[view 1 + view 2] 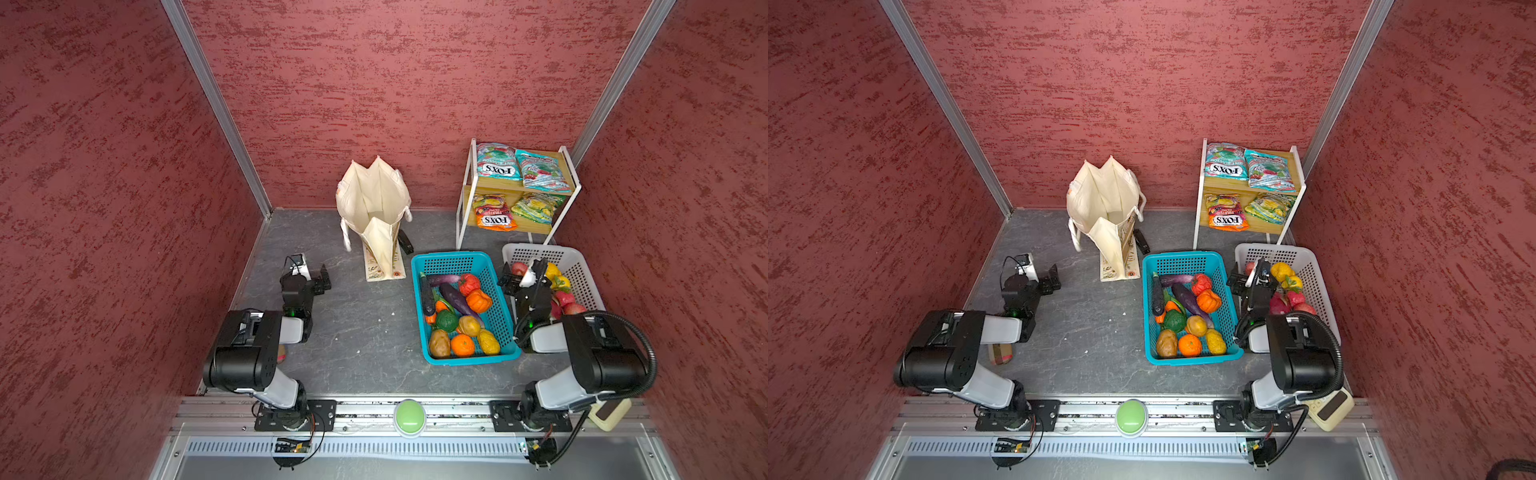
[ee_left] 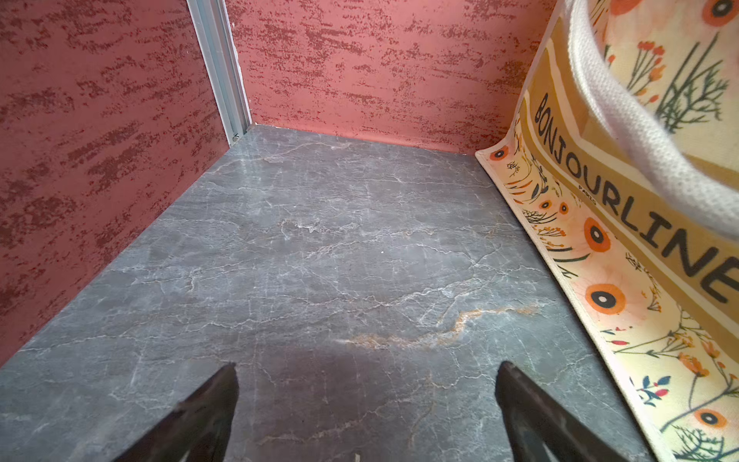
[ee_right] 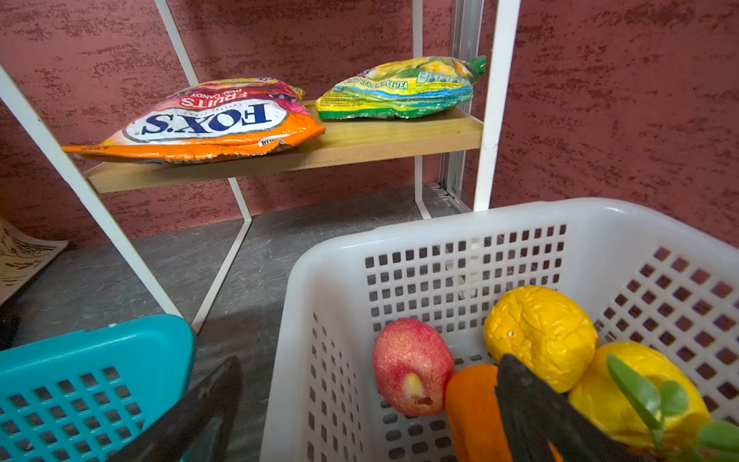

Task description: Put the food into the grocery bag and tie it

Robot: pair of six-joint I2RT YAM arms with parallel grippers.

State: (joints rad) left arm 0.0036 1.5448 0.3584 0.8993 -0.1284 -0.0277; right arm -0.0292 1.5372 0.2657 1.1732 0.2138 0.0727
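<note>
Nearest us, the right gripper (image 3: 368, 362) is spread wide and empty, straddling the white basket (image 3: 480, 220) wall on the teal basket (image 1: 453, 255) side. I'd shift it fully inside and drop both fingers around the red apple (image 3: 412, 366) before closing. The left gripper (image 2: 368, 365), equally wide and empty, hovers over the table (image 2: 320, 240) just beside the grocery bag (image 1: 374, 195), upright and open-mouthed further back; farthest, FOX'S packets (image 1: 494, 216) lie on the shelf (image 3: 400, 140).

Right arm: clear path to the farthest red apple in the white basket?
Probably yes. Open right gripper hovers at the white basket; red apple lies uncovered. Jaws seem to straddle its wall, so shift inward first.
</note>
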